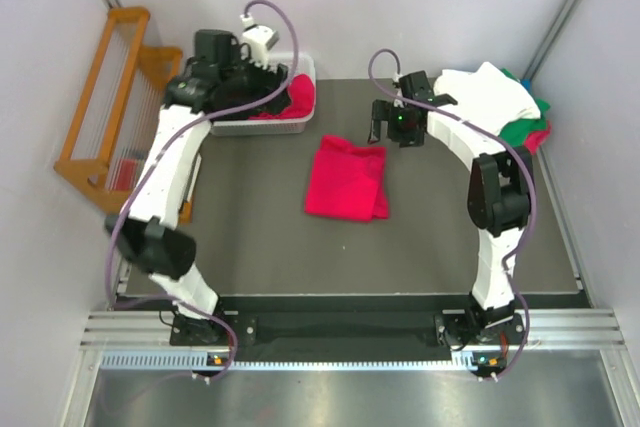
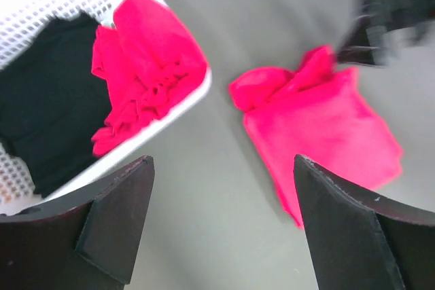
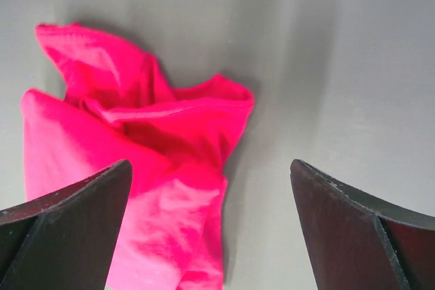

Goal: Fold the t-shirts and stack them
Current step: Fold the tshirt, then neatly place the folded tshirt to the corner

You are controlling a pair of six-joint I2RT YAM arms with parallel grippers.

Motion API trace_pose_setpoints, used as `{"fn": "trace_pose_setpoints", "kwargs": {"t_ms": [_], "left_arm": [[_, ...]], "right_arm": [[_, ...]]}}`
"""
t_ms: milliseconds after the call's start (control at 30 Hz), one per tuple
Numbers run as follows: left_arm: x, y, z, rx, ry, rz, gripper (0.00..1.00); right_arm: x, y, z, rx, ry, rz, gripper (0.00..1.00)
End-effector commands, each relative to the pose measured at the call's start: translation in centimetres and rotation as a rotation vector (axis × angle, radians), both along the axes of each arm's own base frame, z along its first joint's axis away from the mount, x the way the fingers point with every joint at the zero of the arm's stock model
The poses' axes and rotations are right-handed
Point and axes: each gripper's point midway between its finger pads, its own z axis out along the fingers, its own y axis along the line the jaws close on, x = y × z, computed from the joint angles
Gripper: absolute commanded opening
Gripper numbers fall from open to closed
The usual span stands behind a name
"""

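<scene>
Top external: right claw, jaws apart, hangs beside folded red t-shirt.

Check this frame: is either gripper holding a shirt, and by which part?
Nothing is held. The left gripper and the right gripper both stand open in the air, and the folded red t-shirt lies free on the table.

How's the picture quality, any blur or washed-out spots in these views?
Left wrist view: the right gripper at top right is blurred, and the basket washes out to white. Right wrist view: the red t-shirt looks slightly soft. Top view: sharp except for the blurred left arm, evenly lit.
</scene>
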Motion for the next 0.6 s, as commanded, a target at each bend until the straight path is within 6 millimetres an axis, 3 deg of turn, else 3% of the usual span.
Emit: {"fn": "trace_pose_setpoints", "kwargs": {"t_ms": [0,33,67,133,233,367,567], "left_arm": [[-5.4,1.3,2.5,-0.113,0.002,0.009,0.88],[-5.6,2.2,0.9,-0.104,0.009,0.050,0.88],[-6.7,3.3,1.9,-0.105,-0.030,0.073,0.88],[-8.2,4.3,-0.3,-0.088,0.023,0.085,0.89],[-9.9,5.6,-1.9,-0.086,0.071,0.099,0.88],[-11.3,6.5,-1.8,-0.078,0.077,0.110,0.88],[-11.8,6.2,-1.4,-0.086,0.081,0.090,0.88]], "right_arm": [[-0.3,2.0,-0.7,0.119,0.025,0.092,1.00],[-0.2,2.4,-1.8,0.134,0.048,0.101,1.00],[-0.4,3.0,-2.0,0.169,0.059,0.123,1.00],[-0.2,3.4,-3.0,0.179,0.077,0.137,1.00],[0.1,3.8,-3.9,0.202,0.091,0.160,1.00],[0.1,4.2,-5.0,0.238,0.115,0.190,1.00],[0.3,3.6,-6.3,0.296,0.132,0.189,1.00]]}}
